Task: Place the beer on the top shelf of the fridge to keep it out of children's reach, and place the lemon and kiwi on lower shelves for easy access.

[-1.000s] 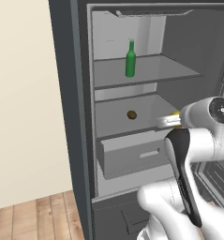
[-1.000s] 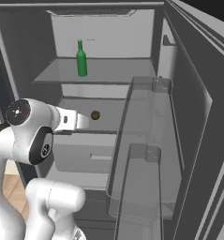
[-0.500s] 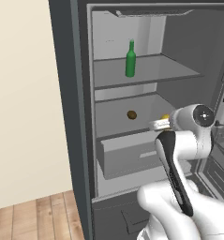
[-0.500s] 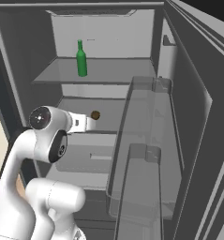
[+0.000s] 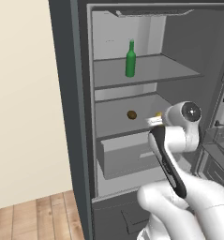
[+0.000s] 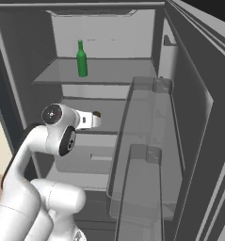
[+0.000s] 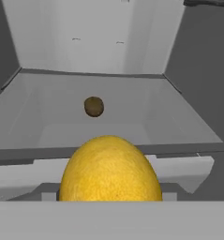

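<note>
My fridge stands open: the beer is upright on the top shelf, and the kiwi lies alone mid-shelf one level down. My pincer, at that shelf's front edge, looks closed on the lemon, though the fingertips are hidden. No readable labels.

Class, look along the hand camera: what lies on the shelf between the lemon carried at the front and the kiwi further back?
Nothing: in the hand view, bare pale shelf separates the lemon from the kiwi.
</note>
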